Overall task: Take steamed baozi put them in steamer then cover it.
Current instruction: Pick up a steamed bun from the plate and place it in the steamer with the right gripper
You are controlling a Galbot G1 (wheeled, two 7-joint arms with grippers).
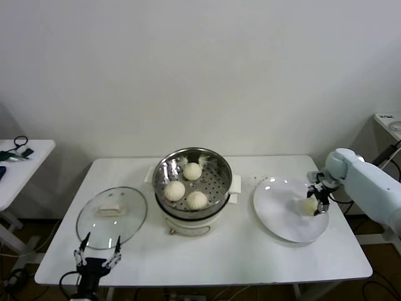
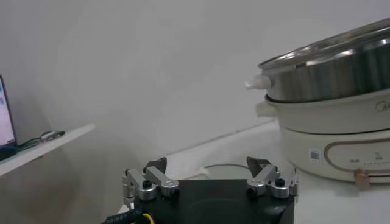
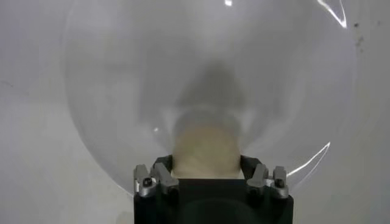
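The steamer (image 1: 161, 169) stands uncovered on its white pot base (image 1: 188, 222) at mid-table and holds three baozi (image 1: 192, 170) (image 1: 175, 190) (image 1: 197, 200). The fourth baozi (image 1: 309, 205) lies on the white plate (image 1: 282, 216) at the right. My right gripper (image 1: 316, 202) is down on the plate, its fingers pressed against both sides of that baozi (image 3: 206, 149). The glass cover (image 1: 125, 226) with its cream handle (image 1: 110, 209) lies flat on the table at the left. My left gripper (image 1: 97, 255) is open and empty, near the table's front edge just in front of the cover.
The steamer (image 2: 341, 70) and pot base (image 2: 341, 140) show in the left wrist view, a short way off. A small side table (image 1: 19, 166) with cables stands at the far left. A white wall runs behind the table.
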